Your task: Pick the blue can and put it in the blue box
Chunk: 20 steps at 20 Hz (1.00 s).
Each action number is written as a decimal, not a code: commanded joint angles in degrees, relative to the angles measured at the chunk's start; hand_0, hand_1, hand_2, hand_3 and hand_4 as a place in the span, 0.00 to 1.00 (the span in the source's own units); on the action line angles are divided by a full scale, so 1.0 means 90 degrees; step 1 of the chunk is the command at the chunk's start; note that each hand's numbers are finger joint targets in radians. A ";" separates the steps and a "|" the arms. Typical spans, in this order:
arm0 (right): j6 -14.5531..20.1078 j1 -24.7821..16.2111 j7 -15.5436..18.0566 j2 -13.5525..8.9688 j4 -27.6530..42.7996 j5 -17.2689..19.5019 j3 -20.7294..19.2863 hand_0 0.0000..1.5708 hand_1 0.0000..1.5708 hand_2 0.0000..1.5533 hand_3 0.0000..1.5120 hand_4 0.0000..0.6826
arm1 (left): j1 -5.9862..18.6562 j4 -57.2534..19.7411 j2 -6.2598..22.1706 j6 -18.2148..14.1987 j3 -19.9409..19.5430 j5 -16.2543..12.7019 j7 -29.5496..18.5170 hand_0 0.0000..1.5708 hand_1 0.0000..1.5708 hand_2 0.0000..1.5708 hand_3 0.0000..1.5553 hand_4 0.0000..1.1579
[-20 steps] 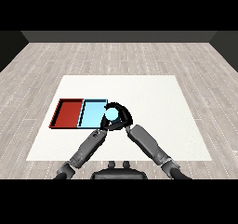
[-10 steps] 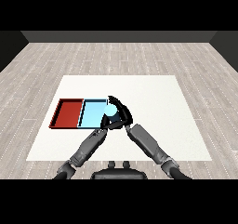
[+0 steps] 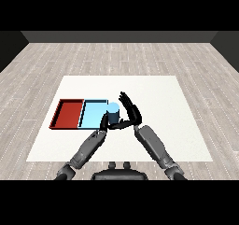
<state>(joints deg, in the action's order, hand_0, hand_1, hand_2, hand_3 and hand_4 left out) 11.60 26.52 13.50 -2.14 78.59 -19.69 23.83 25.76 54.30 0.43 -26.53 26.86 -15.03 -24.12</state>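
1. Now the blue can (image 3: pixel 113 112) stands upright at the right edge of the blue tray (image 3: pixel 93 115), just left of the right hand (image 3: pixel 130 111); whether it rests on the tray floor cannot be told.
2. That right hand's fingers are spread straight and wide, holding nothing.
3. Just below the can sits the left hand (image 3: pixel 105 121), its fingers too hidden to judge.
4. By these signs the step is the handover to the left hand.
5. Next, the right hand likely needs to draw away rightward without tipping the can.
6. Further left lies the red tray (image 3: pixel 69 113) on the white table (image 3: pixel 163 102).
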 commanded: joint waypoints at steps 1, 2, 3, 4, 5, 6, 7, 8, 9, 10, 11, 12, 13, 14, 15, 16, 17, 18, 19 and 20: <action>-0.0351 -0.0656 0.0198 -0.0170 0.0430 0.0002 -0.0301 0.00 0.00 0.00 0.00 0.00 | 0.0026 -0.0310 -0.0045 0.0190 -0.0280 0.0079 -0.0264 1.00 1.00 1.00 0.97 0.97; -0.0359 -0.0771 -0.0248 -0.0526 0.1149 -0.0217 -0.0452 0.00 0.00 0.00 0.00 0.00 | -0.0029 0.0327 0.0063 -0.0137 -0.0101 0.0320 0.0290 1.00 1.00 1.00 0.97 0.97; 0.0016 -0.0851 -0.0206 -0.0321 0.1238 0.0144 -0.0272 0.00 0.00 0.00 0.00 0.00 | 0.0121 -0.0599 0.0023 0.0216 -0.0523 0.0203 -0.0377 1.00 1.00 1.00 0.96 0.97; 0.0032 -0.1097 -0.0221 -0.0231 0.1532 0.0158 -0.0229 0.00 0.00 0.00 0.00 0.00 | -0.0068 -0.0348 0.0052 0.0349 -0.0509 0.0235 -0.0349 1.00 1.00 1.00 0.96 0.97; 0.0098 -0.1228 -0.0501 -0.0448 0.1939 0.0183 -0.0305 0.00 0.00 0.00 0.00 0.00 | 0.0056 -0.0287 -0.0032 0.0076 -0.0462 0.0384 -0.0102 1.00 1.00 1.00 0.96 0.97; 0.0277 -0.1827 -0.0171 -0.0334 0.2164 0.0335 0.0009 0.00 0.00 0.00 0.00 0.00 | 0.0053 -0.0105 0.0162 -0.0044 -0.0425 0.0467 0.0007 1.00 1.00 1.00 0.96 0.97; -0.0142 -0.1711 -0.0100 -0.0651 0.2220 -0.0061 -0.0573 0.00 0.00 0.00 0.00 0.00 | 0.0238 -0.0490 -0.0008 0.0105 -0.0516 0.0447 -0.0115 1.00 1.00 1.00 0.96 0.97; -0.0025 -0.1679 -0.0354 -0.0586 0.2345 -0.0121 -0.0664 0.00 0.00 0.00 0.00 0.00 | 0.0138 -0.0117 0.0327 0.0178 -0.0613 0.0435 0.0149 1.00 1.00 1.00 0.96 0.98; -0.0295 -0.1177 -0.0440 -0.0631 0.2096 -0.0475 -0.1175 0.00 0.00 0.00 0.00 0.00 | -0.0032 -0.0315 -0.0041 -0.0026 -0.0454 0.0567 0.0004 1.00 1.00 1.00 0.96 0.97; -0.0520 -0.2193 0.0201 -0.0862 0.2288 -0.0526 -0.1142 0.00 0.00 0.00 0.00 0.00 | 0.0151 -0.0312 0.0187 0.0017 -0.0611 0.0518 0.0096 1.00 1.00 1.00 0.96 0.97; -0.0471 -0.2462 -0.0074 -0.1131 0.2938 -0.0522 -0.1192 0.00 0.00 0.00 0.00 0.00 | 0.0106 -0.0193 0.0491 0.0190 -0.0670 0.0510 0.0131 1.00 1.00 1.00 0.96 0.98; -0.0615 -0.2374 0.0083 -0.1134 0.2736 -0.0584 -0.1420 0.00 0.00 0.00 0.00 0.00 | 0.0354 -0.0547 0.0369 0.0259 -0.0829 0.0472 0.0254 1.00 1.00 1.00 0.96 0.98; -0.0670 -0.2202 0.0442 -0.0944 0.2282 -0.0512 -0.1518 0.00 0.00 0.00 0.00 0.00 | 0.0065 0.0064 0.0638 0.0355 -0.0882 0.0383 0.0525 1.00 1.00 1.00 0.96 0.98; -0.0757 -0.2657 0.0228 -0.1256 0.2768 -0.0683 -0.1642 0.00 0.00 0.00 0.00 0.00 | 0.0110 -0.0289 0.0788 0.0286 -0.0923 0.0479 0.0527 1.00 1.00 1.00 0.97 0.98; -0.0568 -0.2187 0.0087 -0.1087 0.2415 -0.0652 -0.1807 0.00 0.00 0.00 0.00 0.00 | 0.0115 -0.0261 0.0940 0.0364 -0.0972 0.0568 0.0508 1.00 1.00 1.00 0.96 0.98; -0.0337 -0.2444 0.0141 -0.0923 0.2579 -0.0445 -0.1615 0.00 0.00 0.00 0.00 0.00 | 0.0224 -0.0539 0.0854 0.0130 -0.1044 0.0703 0.0406 1.00 1.00 1.00 0.97 0.98; -0.0454 -0.2621 0.0220 -0.1089 0.2644 -0.0265 -0.1609 0.00 0.00 0.00 0.00 0.00 | 0.0433 -0.1028 0.0709 0.0274 -0.1290 0.0565 0.0323 1.00 1.00 1.00 0.96 0.99; -0.0841 -0.2873 0.0591 -0.1129 0.2389 -0.0691 -0.1890 0.00 0.00 0.00 0.00 0.00 | 0.0382 -0.0593 0.1351 0.0457 -0.1463 0.0369 0.0826 1.00 1.00 1.00 0.96 0.98; -0.0765 -0.2679 0.0118 -0.1365 0.2647 -0.0699 -0.2015 0.00 0.00 0.00 0.00 0.00 | 0.0157 -0.0703 0.1324 0.0322 -0.1522 0.0401 0.0719 1.00 1.00 1.00 0.96 0.98; -0.0499 -0.2428 -0.0166 -0.1258 0.2696 -0.0719 -0.2043 0.00 0.00 0.00 0.00 0.00 | 0.0615 -0.1137 0.1467 0.0518 -0.1707 0.0323 0.1030 1.00 1.00 1.00 0.96 0.97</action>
<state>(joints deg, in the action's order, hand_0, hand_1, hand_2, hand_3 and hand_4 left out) 6.42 4.34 14.62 -12.28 101.47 -24.86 8.23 28.46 48.13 9.70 -23.51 15.44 -11.01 -18.55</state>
